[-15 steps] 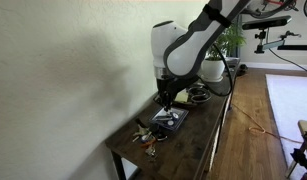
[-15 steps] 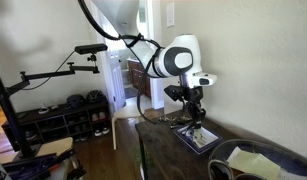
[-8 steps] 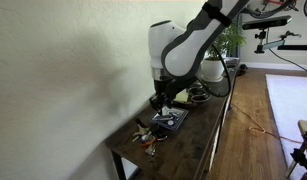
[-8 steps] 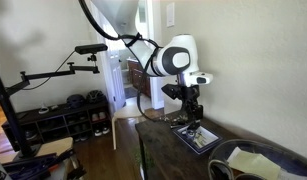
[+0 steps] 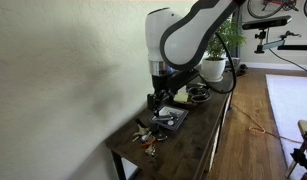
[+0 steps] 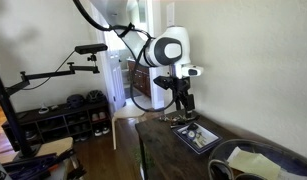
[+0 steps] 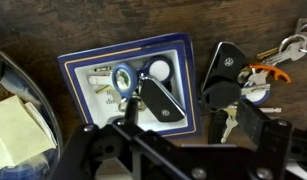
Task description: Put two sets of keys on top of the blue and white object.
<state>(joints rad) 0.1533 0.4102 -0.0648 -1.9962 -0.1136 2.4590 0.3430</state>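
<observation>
In the wrist view the blue and white object (image 7: 93, 62) lies flat on the dark wooden table. One set of keys (image 7: 156, 98), with a black fob, a blue ring and a round silver fob, rests on it. A second set of keys (image 7: 225, 68), with a black fob and an orange-red tag, lies on the wood just right of it. My gripper (image 7: 188, 114) hangs open above both sets, holding nothing. In both exterior views the gripper (image 5: 163, 98) (image 6: 183, 101) is lifted clear of the blue and white object (image 5: 174, 120) (image 6: 201, 138). The loose set of keys (image 5: 146, 132) lies near the table's end.
A dark round bowl (image 7: 15, 78) (image 6: 255, 158) holding a yellowish item (image 7: 13, 128) sits right beside the blue and white object. More items and a potted plant (image 5: 212, 66) stand at the table's far end. A wall runs along one long side of the narrow table (image 5: 198, 150).
The gripper has gone from nearly shut to open, leaving a set of keys on the blue and white object, and the arm has risen away from it.
</observation>
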